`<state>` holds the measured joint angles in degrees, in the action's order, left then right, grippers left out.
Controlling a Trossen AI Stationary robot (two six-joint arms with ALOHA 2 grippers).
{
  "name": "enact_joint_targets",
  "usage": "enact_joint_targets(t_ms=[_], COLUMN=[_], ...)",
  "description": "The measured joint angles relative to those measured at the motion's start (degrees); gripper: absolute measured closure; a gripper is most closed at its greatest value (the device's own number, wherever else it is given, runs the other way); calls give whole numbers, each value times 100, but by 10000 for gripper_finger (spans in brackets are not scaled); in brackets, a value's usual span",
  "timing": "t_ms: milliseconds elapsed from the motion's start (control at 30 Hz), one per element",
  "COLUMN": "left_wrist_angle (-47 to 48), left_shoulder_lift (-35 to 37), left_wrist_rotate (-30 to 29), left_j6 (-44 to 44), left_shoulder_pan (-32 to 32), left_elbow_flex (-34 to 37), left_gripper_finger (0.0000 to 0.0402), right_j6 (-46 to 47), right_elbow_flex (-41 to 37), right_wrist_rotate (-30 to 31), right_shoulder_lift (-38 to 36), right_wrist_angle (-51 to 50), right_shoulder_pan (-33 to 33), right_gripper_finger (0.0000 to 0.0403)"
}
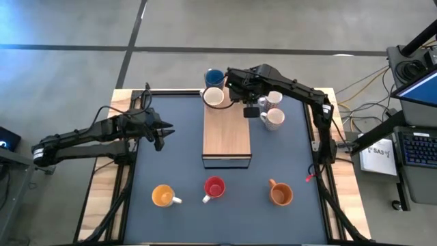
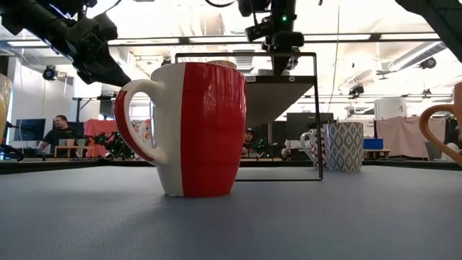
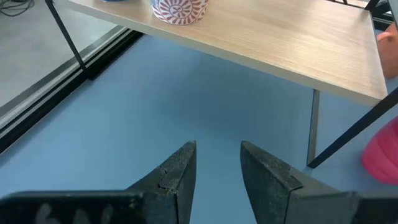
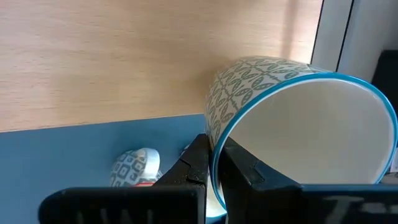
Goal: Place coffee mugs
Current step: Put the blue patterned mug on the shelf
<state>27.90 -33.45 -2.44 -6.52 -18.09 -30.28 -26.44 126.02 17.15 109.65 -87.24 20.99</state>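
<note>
right arm reaches across the far end of the wooden board [image 1: 227, 133]; right gripper [image 4: 214, 163] pinches the rim of a teal-patterned mug [image 4: 292, 124], standing on the board. left gripper [image 3: 217, 165] hovers over the mat, fingers apart, empty.

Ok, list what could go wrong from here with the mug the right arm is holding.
1. The right pincer pinches only the rim of the patterned mug, which already stands on the wooden board; so thin a hold could slip.
2. A blue mug already sits at the board's far end, close by; letting go carelessly might knock it.
3. Two more mugs stand beside the board, under the arm, and could get bumped.
</note>
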Motion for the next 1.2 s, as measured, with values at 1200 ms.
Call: enact_joint_targets(t_ms=[1200], left_wrist_angle=[0], left_shoulder_lift=[0], left_wrist_rotate=[-2], left_j6=[0], left_shoulder_pan=[0], left_elbow_flex=[0], left_gripper_finger=[294], right_j6=[-437], right_elbow_flex=[8], right_wrist_rotate=[389], right_shoulder_lift=[59], right_wrist_angle=[393], right_shoulder_pan=[3], right_gripper_finger=[360])
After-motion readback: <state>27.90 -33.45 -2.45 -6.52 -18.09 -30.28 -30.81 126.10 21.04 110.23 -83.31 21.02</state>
